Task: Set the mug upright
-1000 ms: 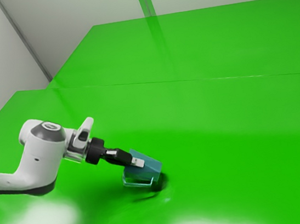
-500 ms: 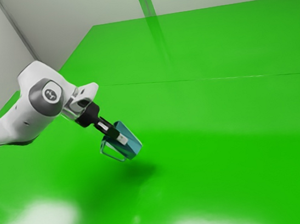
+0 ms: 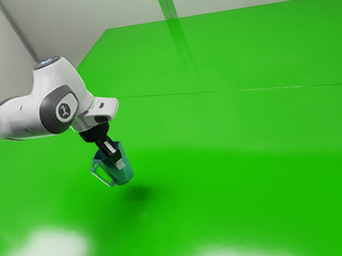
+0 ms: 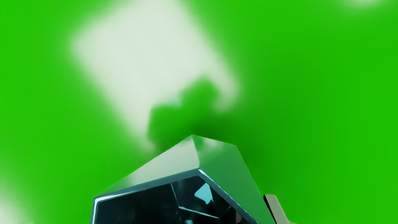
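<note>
white arm [image 3: 15, 120], grey joint caps [image 3: 50, 112]

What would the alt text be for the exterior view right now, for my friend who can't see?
A white robot arm holds a blue-green mug in its black gripper, above a glossy bright green table. The mug leans slightly, open end up, its handle toward the exterior view's left, where the arm comes in.

Mug [image 4: 217, 168]: angular rim, dark inside | finger [image 4: 274, 207] beside wall | table [image 4: 329, 102]: green (rather glossy)
</note>
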You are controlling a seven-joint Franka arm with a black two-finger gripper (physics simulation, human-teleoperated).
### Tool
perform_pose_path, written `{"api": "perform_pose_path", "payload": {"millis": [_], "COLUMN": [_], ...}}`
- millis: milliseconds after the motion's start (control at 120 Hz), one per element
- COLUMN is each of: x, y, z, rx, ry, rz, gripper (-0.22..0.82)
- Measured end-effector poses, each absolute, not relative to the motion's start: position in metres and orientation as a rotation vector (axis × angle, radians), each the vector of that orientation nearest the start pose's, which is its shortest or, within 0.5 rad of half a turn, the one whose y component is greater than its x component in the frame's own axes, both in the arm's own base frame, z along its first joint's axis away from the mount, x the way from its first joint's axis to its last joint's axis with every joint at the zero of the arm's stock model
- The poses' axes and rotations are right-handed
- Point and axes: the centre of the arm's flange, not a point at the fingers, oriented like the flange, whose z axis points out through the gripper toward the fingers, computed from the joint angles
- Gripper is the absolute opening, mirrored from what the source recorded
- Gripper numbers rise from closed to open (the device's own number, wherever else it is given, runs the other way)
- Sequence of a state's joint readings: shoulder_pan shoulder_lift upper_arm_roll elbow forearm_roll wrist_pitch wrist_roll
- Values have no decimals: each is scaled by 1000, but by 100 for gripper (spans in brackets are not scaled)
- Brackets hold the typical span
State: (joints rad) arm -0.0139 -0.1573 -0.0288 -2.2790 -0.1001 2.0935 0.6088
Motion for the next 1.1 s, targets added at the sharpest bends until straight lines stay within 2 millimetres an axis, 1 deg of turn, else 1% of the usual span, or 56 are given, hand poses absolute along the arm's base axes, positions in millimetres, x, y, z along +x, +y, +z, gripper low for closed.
{"api": "perform_pose_path", "payload": {"millis": [158,242,675,1100], "x": [480,479,490,496], "y": [-29,-29,-29,-30], "z": [414,408,384,364], "rx": [-3027,-3008,-2957,-2981], "ry": [890,851,678,542], "rz": [45,49,-55,-53], "gripper": [-15,-15,-17,-18]}}
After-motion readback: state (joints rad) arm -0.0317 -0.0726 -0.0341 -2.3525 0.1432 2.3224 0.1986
